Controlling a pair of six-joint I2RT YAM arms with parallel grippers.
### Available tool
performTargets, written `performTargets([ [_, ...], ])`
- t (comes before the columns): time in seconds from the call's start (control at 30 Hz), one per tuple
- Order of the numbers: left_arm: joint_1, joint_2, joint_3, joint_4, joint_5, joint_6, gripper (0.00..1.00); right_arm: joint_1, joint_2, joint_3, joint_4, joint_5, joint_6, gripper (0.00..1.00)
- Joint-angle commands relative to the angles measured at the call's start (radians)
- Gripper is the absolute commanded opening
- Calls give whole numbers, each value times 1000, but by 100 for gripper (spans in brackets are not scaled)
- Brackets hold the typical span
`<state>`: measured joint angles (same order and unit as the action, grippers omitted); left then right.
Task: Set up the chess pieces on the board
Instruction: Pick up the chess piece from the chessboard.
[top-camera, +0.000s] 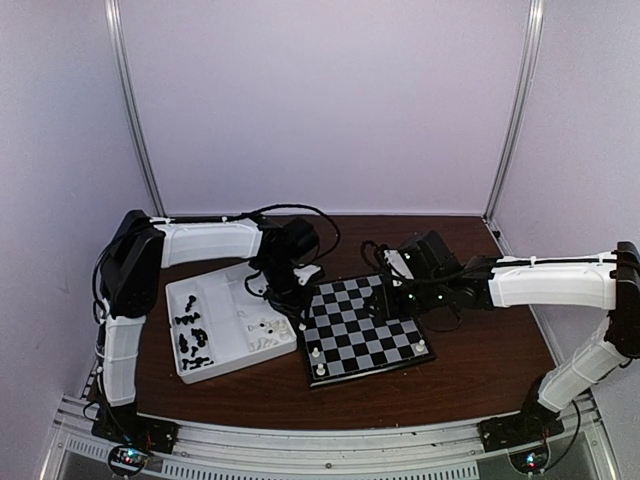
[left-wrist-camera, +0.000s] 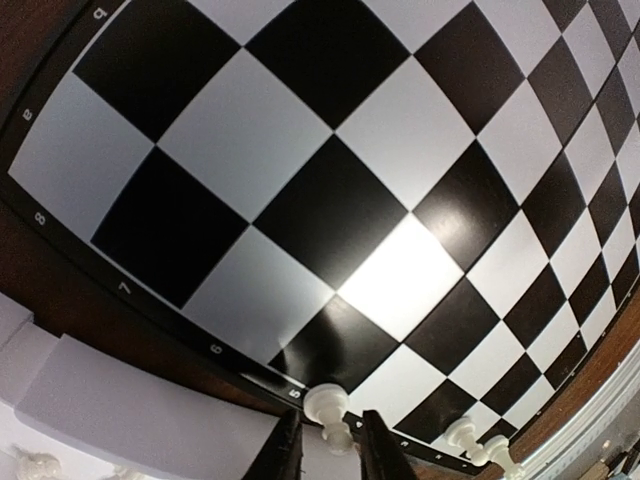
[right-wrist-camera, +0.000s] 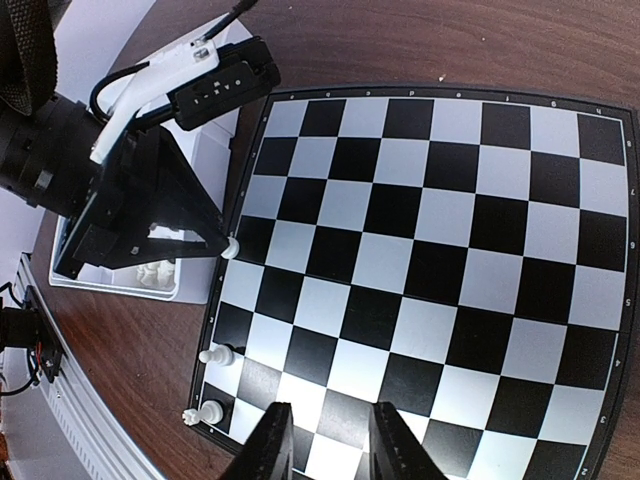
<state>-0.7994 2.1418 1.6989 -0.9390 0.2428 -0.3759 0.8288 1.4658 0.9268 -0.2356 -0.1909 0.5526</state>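
The board (top-camera: 362, 330) lies mid-table, with two cream-white pieces (top-camera: 318, 361) at its near-left corner and one (top-camera: 420, 346) at its near-right corner. My left gripper (left-wrist-camera: 335, 452) is shut on a white pawn (left-wrist-camera: 331, 414) and holds it over the board's left rim (left-wrist-camera: 250, 375), next to the tray. It also shows in the top view (top-camera: 302, 298) and in the right wrist view (right-wrist-camera: 225, 247). My right gripper (right-wrist-camera: 331, 445) is open and empty, above the board's squares (right-wrist-camera: 430, 250); in the top view (top-camera: 392, 285) it is over the far right part. The two corner pieces (right-wrist-camera: 211, 383) stand upright.
A white compartment tray (top-camera: 226, 352) stands left of the board, touching its rim, with several black pieces (top-camera: 193, 337) and several white pieces (top-camera: 266, 334) in it. Its wall shows in the left wrist view (left-wrist-camera: 130, 415). Brown table around; white walls behind.
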Motion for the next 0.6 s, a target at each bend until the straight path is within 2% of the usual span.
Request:
performTargets([
  [0.0,-7,15,11,22,-2,5,18,-2,-30,-10,4,23,-6,29],
  [0.37,-14,18,10,11,-23,6,17,-2,-30,-13,7,24,-3,29],
  [0.57,-19,18,28,-11,-37,6,11,-2,-31,-13,5,25,-4,29],
])
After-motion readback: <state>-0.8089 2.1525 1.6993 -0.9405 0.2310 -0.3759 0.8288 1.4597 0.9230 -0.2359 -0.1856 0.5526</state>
